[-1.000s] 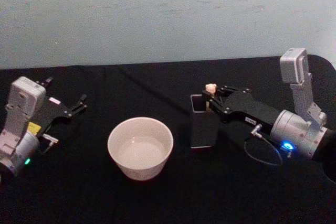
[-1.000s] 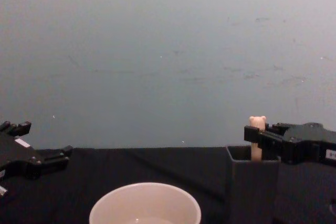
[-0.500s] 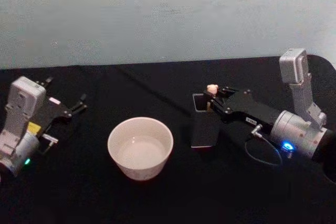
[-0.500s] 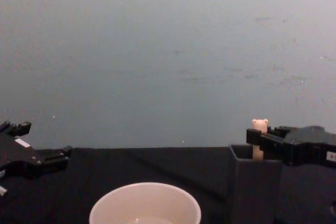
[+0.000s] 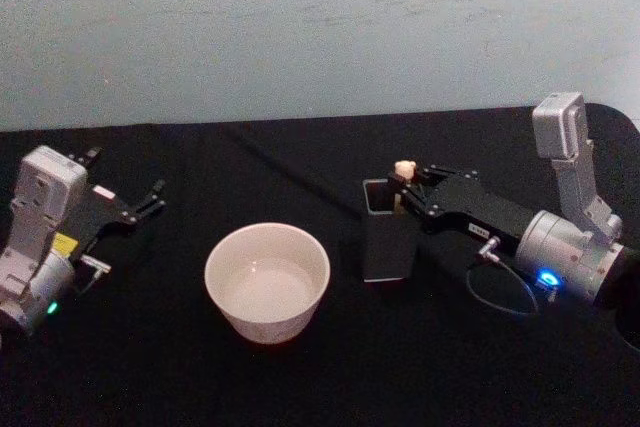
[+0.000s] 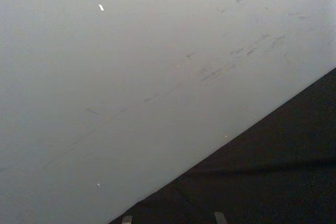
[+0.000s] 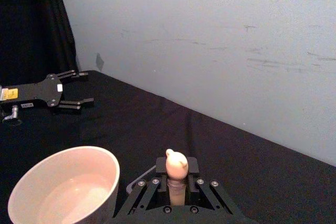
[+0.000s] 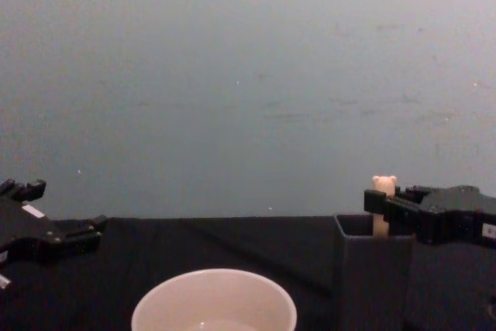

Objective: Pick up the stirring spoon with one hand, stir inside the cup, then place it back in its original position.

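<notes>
Stirring spoon [image 7: 177,174] in right pincer [image 7: 177,188], label unreadable

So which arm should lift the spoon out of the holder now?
The right. The right gripper has its fingers closed around the stirring spoon at the holder. The left gripper sits open beyond the cup.

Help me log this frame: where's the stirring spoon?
In the head view, the stirring spoon stands in the holder, right of the cup, gripped by the right gripper.
</notes>
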### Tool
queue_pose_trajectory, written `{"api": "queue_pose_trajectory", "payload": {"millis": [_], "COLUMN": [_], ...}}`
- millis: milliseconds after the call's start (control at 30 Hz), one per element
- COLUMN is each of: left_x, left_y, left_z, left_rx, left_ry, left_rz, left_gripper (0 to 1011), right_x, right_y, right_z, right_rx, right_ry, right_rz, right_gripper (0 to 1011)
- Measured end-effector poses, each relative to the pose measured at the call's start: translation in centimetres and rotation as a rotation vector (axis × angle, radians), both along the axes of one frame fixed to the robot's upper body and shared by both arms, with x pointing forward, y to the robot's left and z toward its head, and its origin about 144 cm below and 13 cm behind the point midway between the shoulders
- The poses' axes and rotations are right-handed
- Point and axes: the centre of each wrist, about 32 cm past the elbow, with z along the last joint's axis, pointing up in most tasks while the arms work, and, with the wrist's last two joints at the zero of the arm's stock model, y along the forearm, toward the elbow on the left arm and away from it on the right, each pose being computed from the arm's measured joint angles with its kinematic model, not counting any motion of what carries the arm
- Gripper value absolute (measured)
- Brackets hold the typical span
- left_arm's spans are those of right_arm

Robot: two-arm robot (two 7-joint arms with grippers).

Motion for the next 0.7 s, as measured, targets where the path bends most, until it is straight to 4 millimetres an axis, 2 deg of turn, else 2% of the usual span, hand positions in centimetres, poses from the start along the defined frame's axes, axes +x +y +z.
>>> {"api": "queue_pose_trajectory", "payload": {"millis": [600, 700], "left_x": [0.00, 0.00], "left_y": [0.00, 0.00], "left_z": [0.00, 0.00], "left_rx": [0.000, 0.000], "left_ry": [0.000, 0.000], "left_rz": [0.000, 0.000], "left_gripper": [1001, 1001], "right_x": [0.00, 0.00], "right_y": [0.00, 0.01], "right_z": [0.04, 0.04], "right_rx": [0.000, 0.000], "right_ry": [-0.002, -0.002], "right_rz": [0.001, 0.002], "right_gripper": [214, 255]}}
